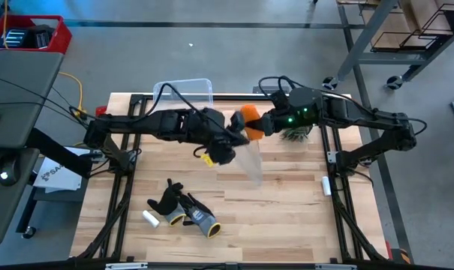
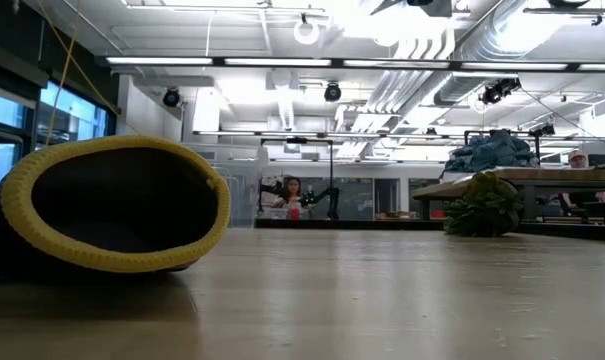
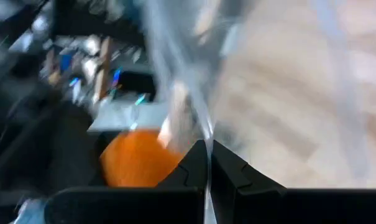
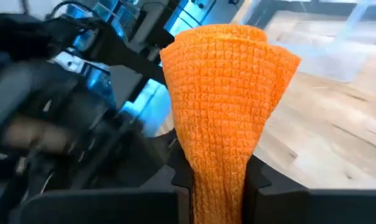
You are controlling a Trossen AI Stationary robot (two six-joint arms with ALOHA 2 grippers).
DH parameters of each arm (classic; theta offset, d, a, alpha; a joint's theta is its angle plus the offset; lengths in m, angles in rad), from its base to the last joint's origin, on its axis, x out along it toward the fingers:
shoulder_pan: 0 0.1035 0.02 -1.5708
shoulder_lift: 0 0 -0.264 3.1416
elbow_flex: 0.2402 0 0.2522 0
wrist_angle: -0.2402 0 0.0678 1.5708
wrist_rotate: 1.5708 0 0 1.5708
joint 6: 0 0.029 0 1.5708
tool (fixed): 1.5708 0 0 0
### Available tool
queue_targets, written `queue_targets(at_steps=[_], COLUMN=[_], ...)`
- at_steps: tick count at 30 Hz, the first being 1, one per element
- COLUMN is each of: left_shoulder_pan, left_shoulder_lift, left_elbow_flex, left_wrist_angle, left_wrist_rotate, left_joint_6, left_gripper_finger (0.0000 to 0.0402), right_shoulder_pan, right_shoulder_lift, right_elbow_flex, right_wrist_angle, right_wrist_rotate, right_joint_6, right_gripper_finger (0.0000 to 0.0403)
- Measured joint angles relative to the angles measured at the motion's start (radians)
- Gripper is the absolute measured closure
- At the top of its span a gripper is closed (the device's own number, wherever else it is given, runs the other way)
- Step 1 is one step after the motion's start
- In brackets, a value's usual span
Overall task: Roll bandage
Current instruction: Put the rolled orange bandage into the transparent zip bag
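The right gripper (image 4: 215, 180) pinches the bandage (image 4: 228, 93) upright in narrow jaws; the left gripper (image 3: 207, 163), clamped on clear film (image 1: 249, 161), sits just beside it.

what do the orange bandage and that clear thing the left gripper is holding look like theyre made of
The bandage, clamped in the right gripper, looks like soft woven or crepe fabric, matte: a fine grid texture shows and it folds loosely. The clear sheet pinched in the shut left gripper is probably thin plastic film, glossy: the wooden table shows through it, with pale streaks of glare.
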Motion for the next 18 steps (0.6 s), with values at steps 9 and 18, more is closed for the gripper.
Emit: queue_targets(at_steps=[9, 18], left_shoulder_pan=[0.046, 0.044], left_shoulder_lift=[0.003, 0.036], left_elbow_flex=[0.0, -0.001], left_wrist_angle=[0.06, 0.094], left_wrist_rotate=[0.018, -0.041], left_joint_6=[-0.052, -0.052], left_gripper_finger=[0.0401, 0.0402], right_shoulder_pan=[0.021, -0.004], right_shoulder_lift=[0.0, -0.046], right_elbow_flex=[0.001, 0.002], right_wrist_angle=[0.013, 0.164], right_wrist_rotate=[0.016, 0.082], right_joint_6=[0.003, -0.015], right_gripper_finger=[0.0361, 0.0361])
